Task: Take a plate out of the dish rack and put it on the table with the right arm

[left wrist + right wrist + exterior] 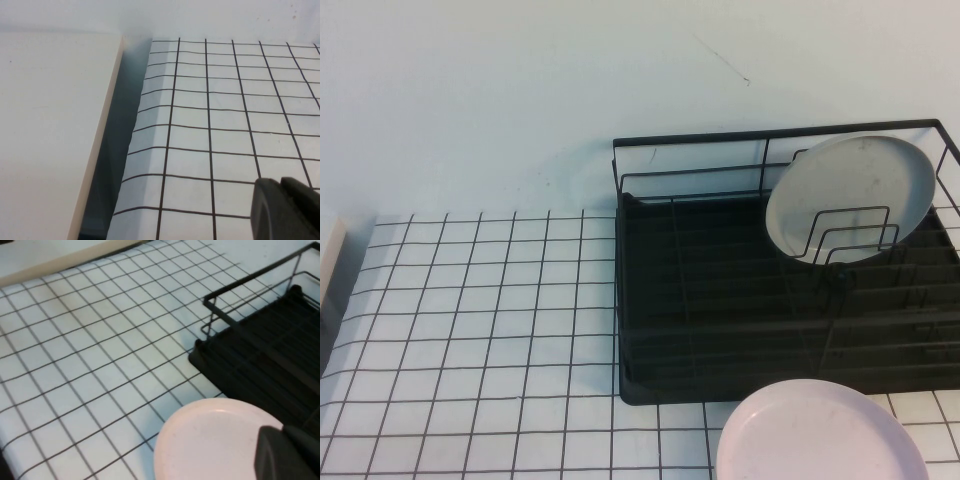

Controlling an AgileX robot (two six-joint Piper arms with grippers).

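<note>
The pale pink plate (820, 435) lies face up on the gridded table (470, 330), just in front of the black dish rack (720, 330). In the right wrist view the plate (205, 445) fills the lower middle, close to the rack's corner (260, 355). My right gripper (282, 429) hovers over the plate's edge with its fingers pressed together and nothing between them; it is outside the high view. My left gripper (281, 180) is shut and empty over the table (225, 125) near its left edge.
A grey-white plate (850, 195) stands tilted among the wire loops at the rack's back right. A white board or ledge (50, 125) borders the table's left side, with a dark gap between them. Open grid surface (90, 350) stretches left of the rack.
</note>
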